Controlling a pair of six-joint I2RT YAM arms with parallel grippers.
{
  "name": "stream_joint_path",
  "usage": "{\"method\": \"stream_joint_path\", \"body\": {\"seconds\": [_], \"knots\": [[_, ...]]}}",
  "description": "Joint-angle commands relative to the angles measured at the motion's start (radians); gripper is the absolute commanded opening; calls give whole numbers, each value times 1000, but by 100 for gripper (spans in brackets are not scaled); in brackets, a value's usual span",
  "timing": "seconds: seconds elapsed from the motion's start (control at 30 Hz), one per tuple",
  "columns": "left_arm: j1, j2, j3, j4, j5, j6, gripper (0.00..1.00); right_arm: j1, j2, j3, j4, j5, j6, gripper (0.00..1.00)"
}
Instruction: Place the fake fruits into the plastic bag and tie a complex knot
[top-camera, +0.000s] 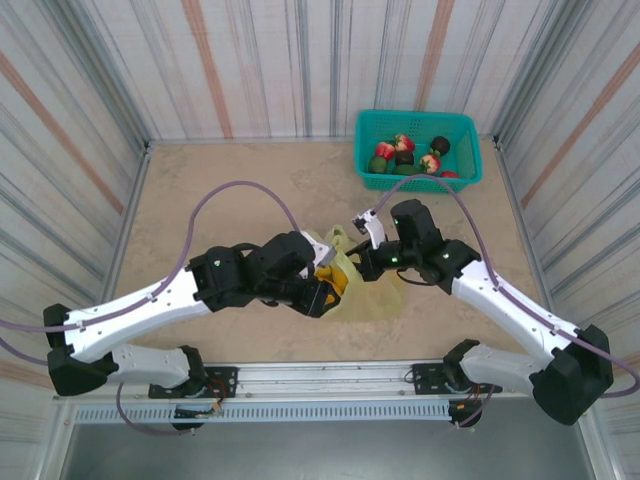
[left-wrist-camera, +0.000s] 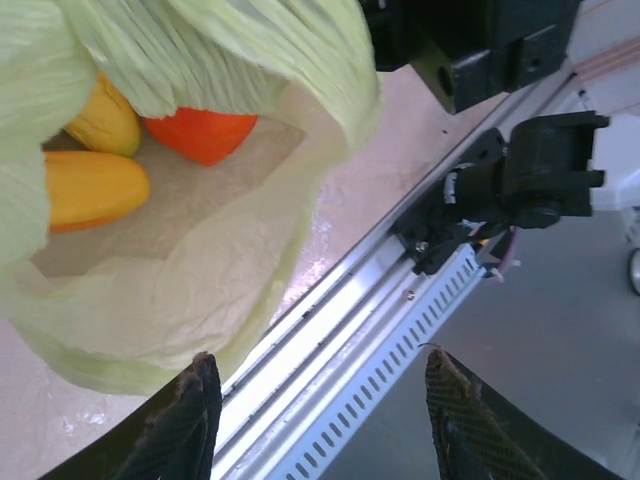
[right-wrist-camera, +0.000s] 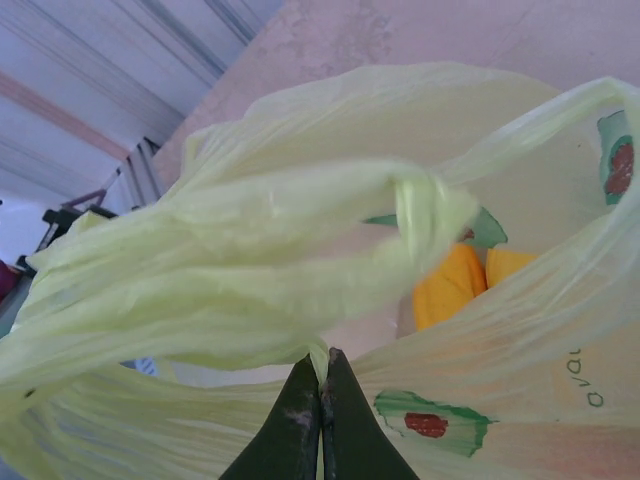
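The plastic bag (top-camera: 372, 292) sits by the middle of the bench's (top-camera: 230, 190) near edge, fake fruits (left-wrist-camera: 200, 135) inside. The right claw (right-wrist-camera: 322, 400) pinches its film, and the left claw (left-wrist-camera: 320, 410) gapes empty. That one thin pinch may slip, so the held film could drop loose.

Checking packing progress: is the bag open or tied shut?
Open: the plastic bag gapes at its mouth, fake fruits visible inside.

Looked like a robot lab cell: beige tabletop (top-camera: 240, 190) boxed by striped panel walls (top-camera: 70, 100) left, right, far; slotted metal mounting rail (top-camera: 320, 378) ran along the near edge.
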Motion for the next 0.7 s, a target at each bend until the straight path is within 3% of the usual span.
{"method": "stream_joint_path", "body": {"seconds": [0.0,0.27,0.5,0.67], "knots": [[-11,2,-6,27,-136,7,59,-2,-36,-20,-17,15,23,0],[-19,-90,-45,109,-201,58,54,-8,-39,0,-41,14,4,0],[3,-228,-68,176,-228,190,51,-36,-33,34,-82,11,-26,0],[46,-179,-34,117,-136,189,52,-53,-42,83,-120,29,-27,0]]}}
